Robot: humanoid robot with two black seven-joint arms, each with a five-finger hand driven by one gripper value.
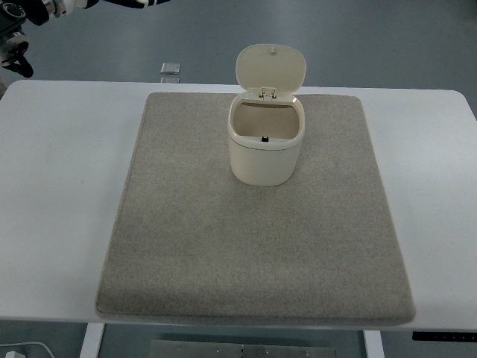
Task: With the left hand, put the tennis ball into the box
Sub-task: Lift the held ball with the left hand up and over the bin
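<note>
We can read no brand, label or writing anywhere; the only marks are a small dark dot at the inner front of the bin's rim and a tiny knob on its lid. One cream plastic bin with rounded corners (266, 153) stands upright on the far half of a single grey-beige woven mat (253, 246), its hinged lid (270, 68) raised and leaning back so that we look into a pale interior whose floor we cannot see. We find the tennis ball neither on the mat, nor on the table, nor in the part of the bin open to us. The mat lies flat on one white table (52, 194), covering most of its middle and leaving bare white strips to left and right. Beyond the far edge we see a grey-blue floor (373, 37) with one small silver plate (171, 68) set into it. At the top left corner we make out dark and white robot parts (19, 45), too little for us to tell whether a hand is among them or how any fingers stand; no arm comes in from the right.
</note>
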